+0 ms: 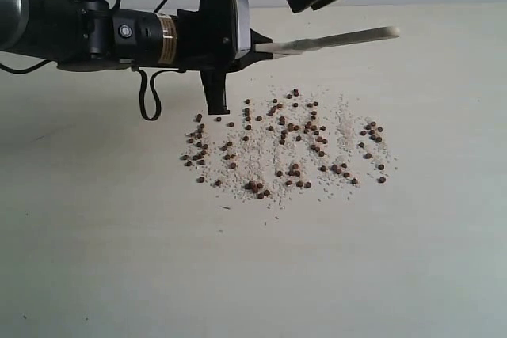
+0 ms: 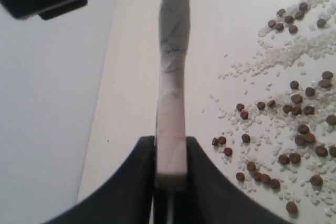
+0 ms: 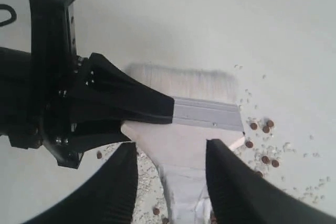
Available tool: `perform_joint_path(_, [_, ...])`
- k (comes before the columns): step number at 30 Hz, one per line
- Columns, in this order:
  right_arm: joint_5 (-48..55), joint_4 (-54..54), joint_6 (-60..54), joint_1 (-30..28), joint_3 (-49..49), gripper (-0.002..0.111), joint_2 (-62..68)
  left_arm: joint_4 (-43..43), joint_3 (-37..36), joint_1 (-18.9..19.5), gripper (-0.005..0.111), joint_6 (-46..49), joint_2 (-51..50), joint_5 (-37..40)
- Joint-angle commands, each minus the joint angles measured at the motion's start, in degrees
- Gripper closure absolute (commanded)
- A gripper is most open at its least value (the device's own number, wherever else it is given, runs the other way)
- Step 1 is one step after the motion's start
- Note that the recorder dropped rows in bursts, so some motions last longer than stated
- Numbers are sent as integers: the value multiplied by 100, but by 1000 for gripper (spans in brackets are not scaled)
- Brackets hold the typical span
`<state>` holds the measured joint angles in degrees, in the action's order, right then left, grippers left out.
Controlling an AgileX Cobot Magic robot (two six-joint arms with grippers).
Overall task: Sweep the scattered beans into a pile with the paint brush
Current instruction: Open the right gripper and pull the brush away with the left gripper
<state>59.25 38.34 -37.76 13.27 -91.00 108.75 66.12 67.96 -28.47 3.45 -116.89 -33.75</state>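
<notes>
**Left arm.** The left arm reaches in level from the left of the exterior view. The left gripper [image 1: 255,43] has its fingers clamped on the paint brush [image 1: 341,37]. The upper finger lies across the silver ferrule [image 3: 207,114], and the lower finger passes beneath the brush. In the left wrist view the brush appears edge-on, pinched between the two dark fingers with no gap.

**Paint brush.** The brush is held flat and roughly level, raised above the worktop [image 1: 119,259]. In the exterior view it is seen edge-on above the far side of the bean patch, with the cream handle [image 3: 181,166] projecting to the right past the fingertips. The pale bristles [image 3: 178,80] show in the right wrist view, on the far side of the ferrule. They are over bare worktop beside the nearest beans.

**Right arm.** The right gripper [image 3: 170,150] hangs at the top right of the exterior view, above the handle and clear of it. Its fingers stand apart and hold nothing. In the right wrist view the handle lies below them, in the space between the two.

**Beans.** The beans [image 1: 289,144] lie on the worktop at the centre of the exterior view, nearer the camera than the brush. They are spread in a broad, loose patch mixed with fine white grains [image 1: 342,124]. Small denser clusters sit at the left, right and near edges of the patch. Neither the brush nor either gripper touches them.
</notes>
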Motion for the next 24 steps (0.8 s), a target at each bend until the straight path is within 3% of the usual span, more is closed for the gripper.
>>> perform_joint_path(1, [-113, 45, 57, 8, -29, 62, -57, -33, -6, -28, 107, -345, 48, -34])
perform_joint_path(7, [-913, 33, 109, 8, -29, 62, -588, 11, -6, 61, 107, -1362, 156, 52])
perform_joint_path(12, [-1843, 55, 249, -4, 34, 70, -1430, 1094, -6, 470, 107, -2913, 331, -148])
perform_joint_path(17, [-2929, 77, 224, -4, 584, 86, -2098, 1538, -6, 1409, 107, -4385, 385, -1564])
perform_joint_path(22, [-3925, 36, -127, -4, 1504, 108, -2424, 1562, -6, 2253, 107, -5154, 385, -3214])
perform_joint_path(24, [-4441, 36, -162, -4, 1861, 108, -2435, 1573, -6, 2433, 107, -5342, 385, -3603])
